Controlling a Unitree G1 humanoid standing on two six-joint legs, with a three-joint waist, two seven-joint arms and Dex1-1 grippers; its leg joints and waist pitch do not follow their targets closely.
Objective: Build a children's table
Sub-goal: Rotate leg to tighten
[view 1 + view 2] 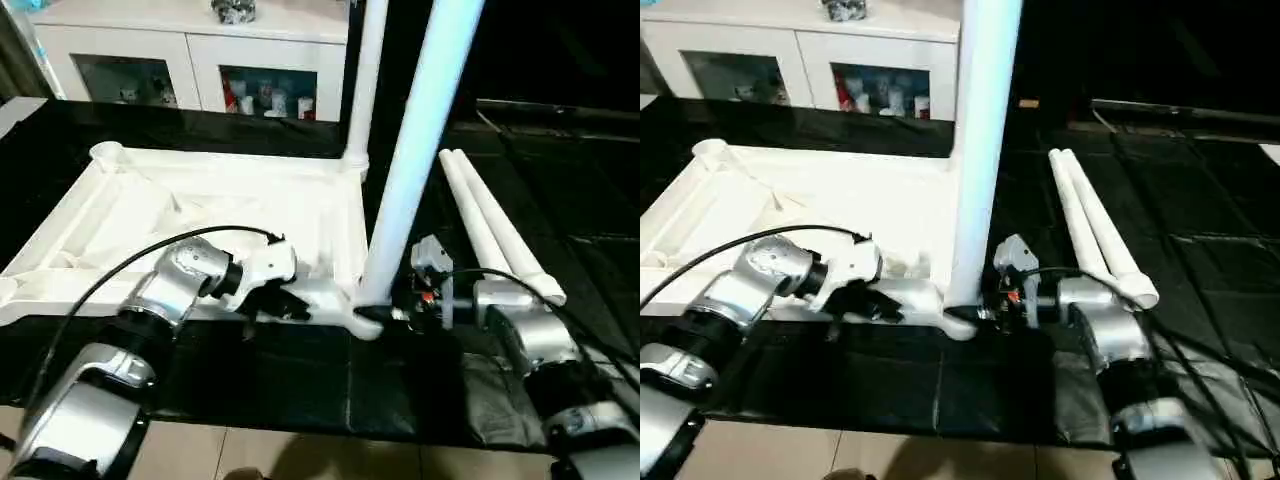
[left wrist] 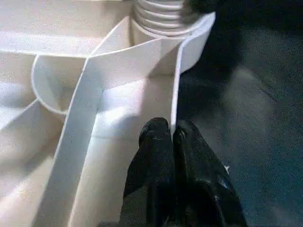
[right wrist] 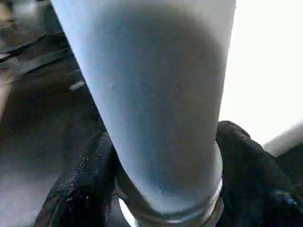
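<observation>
The children's table (image 1: 130, 205) lies upside down on a black mat, ribbed underside up. One white leg (image 1: 368, 70) stands upright in the far right corner. A second leg (image 1: 425, 130) stands in the near right corner socket. My right gripper (image 1: 395, 315) holds this leg just above its base, a black finger (image 3: 85, 184) pressing on each side. My left gripper (image 2: 171, 130) is shut on the thin rim wall (image 2: 176, 85) of the table's near edge, a little left of that corner.
Two loose white legs (image 1: 495, 225) lie side by side on the mat (image 1: 300, 375) to the right of the table. A white glass-door cabinet (image 1: 200, 55) stands behind it. A tiled floor strip (image 1: 300, 455) runs along the mat's near edge.
</observation>
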